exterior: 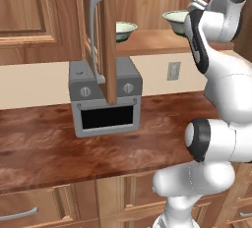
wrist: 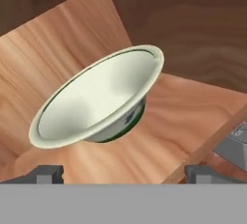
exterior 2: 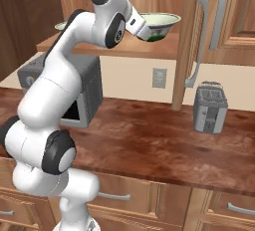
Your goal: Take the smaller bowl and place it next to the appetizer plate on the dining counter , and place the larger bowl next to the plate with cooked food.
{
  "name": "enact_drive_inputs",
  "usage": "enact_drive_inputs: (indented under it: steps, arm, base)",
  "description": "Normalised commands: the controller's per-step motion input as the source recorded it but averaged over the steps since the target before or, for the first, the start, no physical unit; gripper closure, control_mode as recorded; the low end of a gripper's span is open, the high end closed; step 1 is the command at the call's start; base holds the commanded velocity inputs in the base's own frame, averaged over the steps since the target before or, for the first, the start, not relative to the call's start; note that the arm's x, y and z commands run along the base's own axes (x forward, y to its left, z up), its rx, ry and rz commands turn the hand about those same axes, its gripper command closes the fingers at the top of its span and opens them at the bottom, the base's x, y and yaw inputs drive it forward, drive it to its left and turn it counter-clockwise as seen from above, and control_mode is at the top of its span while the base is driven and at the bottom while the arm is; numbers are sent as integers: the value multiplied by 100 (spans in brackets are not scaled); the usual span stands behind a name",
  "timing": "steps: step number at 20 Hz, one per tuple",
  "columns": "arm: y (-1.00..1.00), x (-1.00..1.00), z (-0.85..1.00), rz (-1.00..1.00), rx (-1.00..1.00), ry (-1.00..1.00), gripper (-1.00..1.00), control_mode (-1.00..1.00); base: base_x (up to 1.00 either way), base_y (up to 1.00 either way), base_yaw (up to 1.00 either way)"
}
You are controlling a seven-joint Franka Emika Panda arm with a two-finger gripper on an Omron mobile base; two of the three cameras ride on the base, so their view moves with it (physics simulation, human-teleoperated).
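Two cream bowls with grey-green outsides stand on an open cabinet shelf (exterior: 152,42). The larger bowl (exterior 2: 160,24) sits at the shelf's right end and also appears in the hand view as a wide flared bowl (wrist: 96,97). To the left is the smaller bowl (exterior: 126,30), a sliver of which shows behind the arm (exterior 2: 61,26). My gripper (wrist: 124,174) is open, raised to shelf height just short of the larger bowl's near rim, with nothing between its fingers (wrist: 48,172). The hand (exterior 2: 139,26) is close beside that bowl. The appetizer plate, the plate with cooked food and the dining counter are out of view.
An open cabinet door (exterior: 108,40) hangs left of the bowls; another door edge (exterior 2: 191,41) is right of the larger bowl. Below, on the wall counter (exterior: 49,148), stand a grey toaster oven (exterior: 106,101) and a toaster (exterior 2: 210,106).
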Motion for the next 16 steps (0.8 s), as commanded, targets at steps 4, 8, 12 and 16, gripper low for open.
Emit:
enact_drive_inputs:
  steps: [4, 8, 12, 16]
  arm:
    - [-6, 79, -7, 0, 0, 13, -100, -100]
    - [0, 72, -14, 0, 0, 14, -100, -100]
    - [0, 52, -26, 0, 0, 4, -100, -100]
    - [-1, 36, -23, 0, 0, 0, -100, -100]
  base:
    - [0, 0, 0]
    - [0, 0, 0]
    - [0, 0, 0]
    - [0, 0, 0]
